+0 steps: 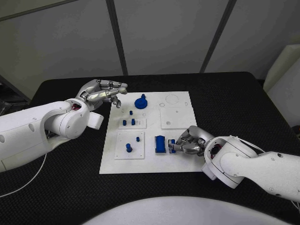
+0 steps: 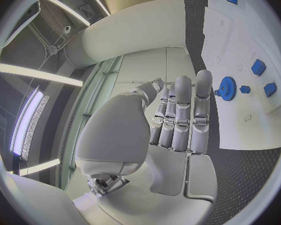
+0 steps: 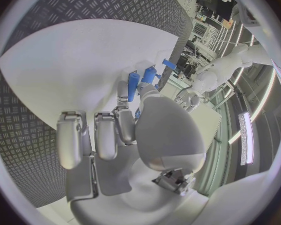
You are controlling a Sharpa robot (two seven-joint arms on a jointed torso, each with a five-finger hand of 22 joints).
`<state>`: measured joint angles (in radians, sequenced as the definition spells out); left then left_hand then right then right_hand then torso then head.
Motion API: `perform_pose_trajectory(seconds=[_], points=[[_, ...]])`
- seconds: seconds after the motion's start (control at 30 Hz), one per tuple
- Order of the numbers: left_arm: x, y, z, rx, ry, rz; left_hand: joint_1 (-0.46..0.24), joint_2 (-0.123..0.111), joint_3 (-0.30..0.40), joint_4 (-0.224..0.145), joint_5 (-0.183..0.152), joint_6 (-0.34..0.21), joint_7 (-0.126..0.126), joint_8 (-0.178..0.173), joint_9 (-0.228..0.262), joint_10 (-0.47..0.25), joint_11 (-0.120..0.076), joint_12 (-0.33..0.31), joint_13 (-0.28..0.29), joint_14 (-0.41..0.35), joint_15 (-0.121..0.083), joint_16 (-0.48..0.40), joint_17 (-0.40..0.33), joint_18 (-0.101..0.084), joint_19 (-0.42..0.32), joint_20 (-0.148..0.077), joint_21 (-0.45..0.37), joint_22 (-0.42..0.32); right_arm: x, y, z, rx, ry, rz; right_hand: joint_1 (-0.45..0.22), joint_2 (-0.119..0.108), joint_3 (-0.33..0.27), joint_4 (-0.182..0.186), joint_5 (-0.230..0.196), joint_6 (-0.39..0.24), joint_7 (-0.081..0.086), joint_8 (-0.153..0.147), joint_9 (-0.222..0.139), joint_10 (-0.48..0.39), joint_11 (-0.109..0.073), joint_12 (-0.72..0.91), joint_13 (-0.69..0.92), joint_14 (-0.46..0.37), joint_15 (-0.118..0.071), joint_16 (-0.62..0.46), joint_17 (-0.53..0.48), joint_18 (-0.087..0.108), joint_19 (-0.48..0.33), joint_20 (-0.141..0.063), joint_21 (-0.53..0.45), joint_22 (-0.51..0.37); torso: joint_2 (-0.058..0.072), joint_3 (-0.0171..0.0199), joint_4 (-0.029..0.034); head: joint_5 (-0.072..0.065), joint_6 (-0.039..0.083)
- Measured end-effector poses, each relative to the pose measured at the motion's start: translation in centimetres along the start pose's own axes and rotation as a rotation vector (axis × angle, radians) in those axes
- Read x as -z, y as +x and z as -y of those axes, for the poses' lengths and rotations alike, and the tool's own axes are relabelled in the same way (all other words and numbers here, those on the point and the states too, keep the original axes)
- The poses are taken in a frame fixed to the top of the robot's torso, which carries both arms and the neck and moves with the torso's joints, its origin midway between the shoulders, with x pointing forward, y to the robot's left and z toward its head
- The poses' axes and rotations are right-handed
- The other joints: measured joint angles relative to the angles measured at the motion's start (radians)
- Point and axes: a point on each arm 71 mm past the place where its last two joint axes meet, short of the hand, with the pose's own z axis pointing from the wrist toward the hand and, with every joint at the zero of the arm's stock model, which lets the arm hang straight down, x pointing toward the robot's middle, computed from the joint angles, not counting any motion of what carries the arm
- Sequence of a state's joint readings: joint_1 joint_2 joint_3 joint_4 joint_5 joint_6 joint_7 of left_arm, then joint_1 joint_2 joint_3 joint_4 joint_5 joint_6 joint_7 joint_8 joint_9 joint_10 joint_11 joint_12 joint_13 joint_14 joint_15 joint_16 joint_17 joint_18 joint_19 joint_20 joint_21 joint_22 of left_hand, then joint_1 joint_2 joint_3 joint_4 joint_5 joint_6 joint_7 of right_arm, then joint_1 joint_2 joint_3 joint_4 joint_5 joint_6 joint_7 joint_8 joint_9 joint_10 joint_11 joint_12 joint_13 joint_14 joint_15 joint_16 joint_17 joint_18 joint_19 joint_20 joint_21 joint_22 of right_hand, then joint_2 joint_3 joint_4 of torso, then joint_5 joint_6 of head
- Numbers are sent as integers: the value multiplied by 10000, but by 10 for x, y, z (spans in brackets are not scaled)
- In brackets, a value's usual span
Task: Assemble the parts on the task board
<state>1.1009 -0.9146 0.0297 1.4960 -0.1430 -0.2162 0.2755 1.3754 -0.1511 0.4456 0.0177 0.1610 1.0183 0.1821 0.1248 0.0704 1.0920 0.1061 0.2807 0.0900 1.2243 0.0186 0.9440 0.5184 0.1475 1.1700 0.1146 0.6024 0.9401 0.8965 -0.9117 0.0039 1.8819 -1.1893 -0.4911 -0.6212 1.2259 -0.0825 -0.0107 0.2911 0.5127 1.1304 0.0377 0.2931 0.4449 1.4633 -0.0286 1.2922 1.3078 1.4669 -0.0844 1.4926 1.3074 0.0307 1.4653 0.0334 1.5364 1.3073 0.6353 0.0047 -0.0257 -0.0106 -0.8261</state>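
Right hand (image 1: 189, 142) fingers pinch blue block (image 1: 171, 144) | left hand (image 1: 102, 92) fingers curled, empty | flat white board (image 1: 177, 159)

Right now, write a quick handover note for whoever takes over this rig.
Left hand: holds nothing, fingers apart, at the white board's far left corner, beside the blue gear.
Right hand: fingers closed around a blue piece at the board's near right, next to the blue block.
Done: gear and several blue pegs stand in the board.
Left: seat the held piece; cannot tell what else remains.
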Motion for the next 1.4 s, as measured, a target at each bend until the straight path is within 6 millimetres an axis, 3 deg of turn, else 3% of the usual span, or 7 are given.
perform_pose_trajectory(seconds=[0.1, 0.33, 0.77, 0.87, 0.93, 1.13, 1.4], points=[[0, 0, 0, -2, -2, 5, 0, 0, 0, 0, 0, 0, 0, 0, 0, 0, 0, 0, 0, 0, 0, 0, 0, 0, 0, 0, 0, 0, 0, 0, 0, 8, 3, -5, -304, 8, -251, -1, -490, 1, 0, 0, 34, 0, 0, 0, 0, 0, 0, 0, 0, 1, 0, 0, 0, 0, 0, 0, 0, 3, 0], [0, -1, 0, -6, -6, 18, 0, 0, 0, 0, 0, 0, 0, 0, 0, 0, 0, 0, 0, 0, 0, 0, 0, 0, 0, 0, 0, 0, 0, 0, 0, 41, -31, 8, -628, 37, -632, 1, -977, 1, 0, 0, 100, -1, 0, 0, -1, 0, 1, 0, 0, 0, 0, 1, 0, 0, 3, 0, 0, 3, -14], [0, -1, 0, -9, -14, 30, 0, 0, -28, -28, 0, 0, 0, 0, 0, -38, 38, 50, 0, -1, 1, 0, -34, 0, 0, 0, -40, -16, 2, -1, -1, 117, -153, 38, -741, 110, -790, 20, -1088, 1, 2, 1, 144, -1, 1, 0, -1, 0, 2, 0, -1, 1, 0, 1, 0, 0, 0, 1, 0, 12, -36], [0, -1, 0, -9, -16, 30, 0, 0, -28, -28, 0, 0, 0, 0, 0, -38, 38, 50, 0, -1, 1, 0, -34, 1, 0, 0, -40, -15, 2, -1, 0, 148, -195, 62, -379, 369, -703, -156, -1266, 1, 2, 0, 181, -1, 0, 0, 0, 0, 2, 0, 0, 0, 0, 1, 0, 0, -5, 0, 0, 4, -37], [0, -1, 0, -9, -16, 31, 0, 0, -28, -28, 0, 0, 0, 0, 0, -38, 38, 50, -1, -1, 1, 0, -34, 1, 0, 0, -40, -15, 2, -2, 0, 176, -223, 81, 307, 434, -539, -485, -1451, 1, 0, 0, 210, 20, -20, 0, 4, -6, -4, 0, -1, 0, 0, 1, 0, 0, -6, 0, 0, 2, -37], [0, -1, 0, -10, -19, 32, 0, 0, -28, -28, 0, 0, 0, 0, 0, -37, 37, 50, 0, -1, 1, 0, -34, 0, 0, 0, -40, -15, -1, -3, -1, 280, -383, 165, 1303, 488, -208, -1037, -2645, -30, -30, -1, 246, 34, -35, 94, 85, 2, -70, 38, -1, 1, 1, -70, 0, 0, -6, 1, 10, 1, -32], [0, -1, 0, -9, -22, 31, 0, 0, -27, -28, 0, 0, 0, 0, 1, -37, 37, 50, 0, -1, 1, 0, -33, 0, 0, 0, -39, -14, -7, -4, 1, 433, -411, 322, 1484, 619, -161, -1107, -2748, -29, -31, 19, 255, 32, -32, 75, 187, 2, -66, 38, 7, 1, 1, -69, 0, 7, -1, 3, 12, 12, -54]])
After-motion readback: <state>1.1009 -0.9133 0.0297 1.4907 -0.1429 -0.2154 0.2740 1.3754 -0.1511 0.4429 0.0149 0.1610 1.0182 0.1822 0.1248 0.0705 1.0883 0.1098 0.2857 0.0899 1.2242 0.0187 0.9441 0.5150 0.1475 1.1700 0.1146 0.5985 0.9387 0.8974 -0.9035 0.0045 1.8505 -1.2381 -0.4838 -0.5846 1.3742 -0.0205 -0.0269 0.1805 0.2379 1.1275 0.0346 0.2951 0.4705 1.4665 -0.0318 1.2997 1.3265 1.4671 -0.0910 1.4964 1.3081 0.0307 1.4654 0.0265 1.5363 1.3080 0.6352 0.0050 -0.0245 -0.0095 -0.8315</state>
